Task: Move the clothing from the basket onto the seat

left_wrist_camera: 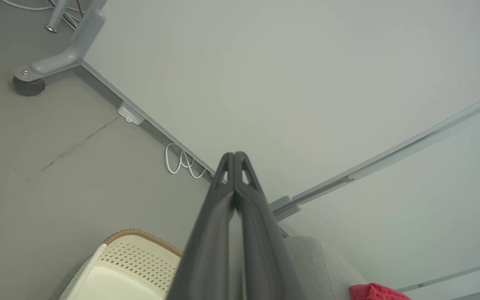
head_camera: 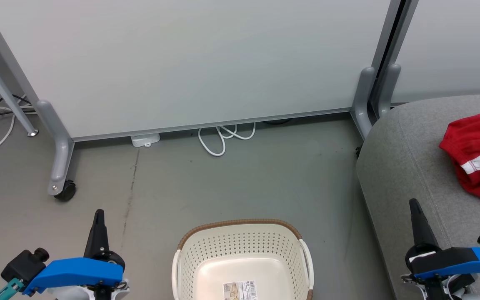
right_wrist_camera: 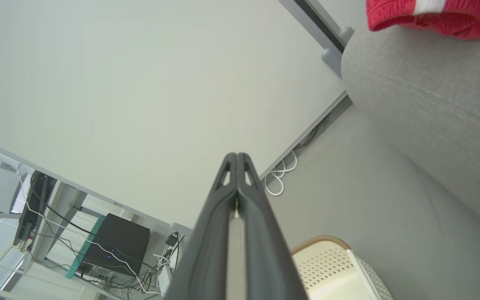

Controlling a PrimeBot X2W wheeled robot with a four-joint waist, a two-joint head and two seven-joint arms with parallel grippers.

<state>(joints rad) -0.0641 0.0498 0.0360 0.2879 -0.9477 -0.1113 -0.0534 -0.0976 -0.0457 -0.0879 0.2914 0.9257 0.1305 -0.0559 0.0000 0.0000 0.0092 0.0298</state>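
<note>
Red clothing [head_camera: 479, 152] with a white stripe lies on the grey seat [head_camera: 406, 166] at the right edge; it also shows as red clothing [right_wrist_camera: 436, 16] on the seat [right_wrist_camera: 423, 96] and as a corner of clothing [left_wrist_camera: 375, 291]. The cream basket [head_camera: 242, 246] stands on the floor at the bottom centre, holding just a label on its bottom. My left gripper [head_camera: 98, 213] is shut and holds nothing, to the left of the basket. My right gripper [head_camera: 413, 203] is shut with nothing in it, over the seat's front edge. Both pairs of fingers press together in the wrist views.
A pale partition panel [head_camera: 190, 62] on grey wheeled feet [head_camera: 58, 166] closes off the back. White cable loops [head_camera: 223, 139] and a small white box [head_camera: 145, 139] lie at its base. Grey floor [head_camera: 240, 183] lies between panel and basket. A desk with cables [right_wrist_camera: 77, 250] stands far off.
</note>
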